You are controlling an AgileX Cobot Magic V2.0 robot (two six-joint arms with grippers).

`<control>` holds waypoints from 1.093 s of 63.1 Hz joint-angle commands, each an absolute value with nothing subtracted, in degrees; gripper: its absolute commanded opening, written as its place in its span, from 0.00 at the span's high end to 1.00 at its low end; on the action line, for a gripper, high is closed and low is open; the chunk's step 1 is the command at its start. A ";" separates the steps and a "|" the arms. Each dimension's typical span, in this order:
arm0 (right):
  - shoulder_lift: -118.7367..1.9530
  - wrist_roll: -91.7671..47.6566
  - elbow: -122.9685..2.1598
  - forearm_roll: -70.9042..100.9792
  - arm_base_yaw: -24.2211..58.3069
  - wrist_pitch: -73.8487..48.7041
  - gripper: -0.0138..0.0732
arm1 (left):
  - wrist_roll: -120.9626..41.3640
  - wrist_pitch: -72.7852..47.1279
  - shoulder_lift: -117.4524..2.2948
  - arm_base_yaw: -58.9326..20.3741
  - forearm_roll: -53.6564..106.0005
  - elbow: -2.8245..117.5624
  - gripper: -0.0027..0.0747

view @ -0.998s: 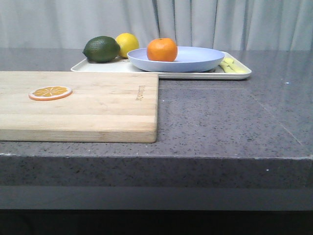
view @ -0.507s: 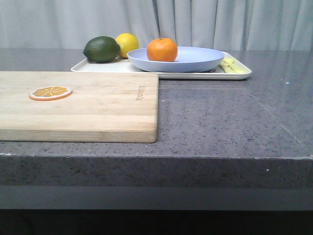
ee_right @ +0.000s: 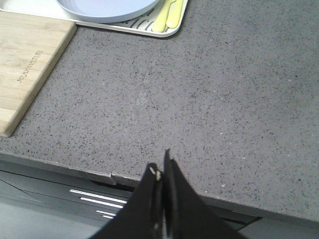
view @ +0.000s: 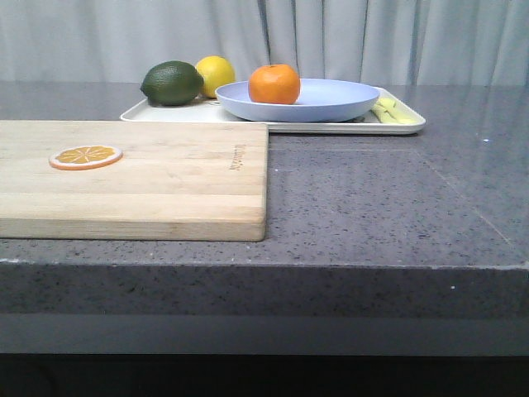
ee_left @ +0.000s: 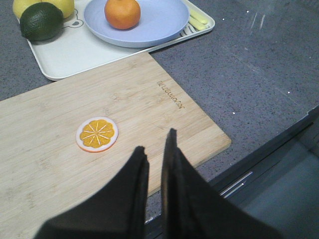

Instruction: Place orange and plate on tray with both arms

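Observation:
The orange (view: 274, 83) sits in the lavender-blue plate (view: 335, 103), and the plate rests on the cream-white tray (view: 331, 127) at the back of the counter. The left wrist view shows the same: orange (ee_left: 122, 13), plate (ee_left: 157, 25), tray (ee_left: 65, 55). My left gripper (ee_left: 155, 142) hangs over the front edge of the cutting board, empty, with only a narrow slit between its jaws. My right gripper (ee_right: 160, 164) is shut and empty over the counter's front edge, far from the plate (ee_right: 104, 7) and tray (ee_right: 149, 29). Neither gripper shows in the front view.
A wooden cutting board (view: 165, 174) lies front left with a flat orange slice (view: 85, 156) on it. A dark green fruit (view: 172, 83) and a yellow lemon (view: 216, 73) sit on the tray's left end, pale yellow-green pieces (view: 393, 112) on its right end. The counter's front edge (view: 331, 265) is near.

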State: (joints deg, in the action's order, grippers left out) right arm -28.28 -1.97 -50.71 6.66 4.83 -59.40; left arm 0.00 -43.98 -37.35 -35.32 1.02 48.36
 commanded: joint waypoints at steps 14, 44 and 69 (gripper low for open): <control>-28.63 -2.06 -52.03 6.33 4.55 -55.90 0.92 | 0.00 -39.47 -37.54 -35.29 1.52 49.80 0.99; -28.63 -2.06 -52.03 6.33 4.55 -55.90 0.92 | 0.00 -36.36 -30.65 -30.65 -2.60 43.90 0.99; -28.63 -2.06 -52.03 6.33 4.55 -55.90 0.92 | -3.23 -3.15 -7.59 -9.93 2.20 11.43 0.99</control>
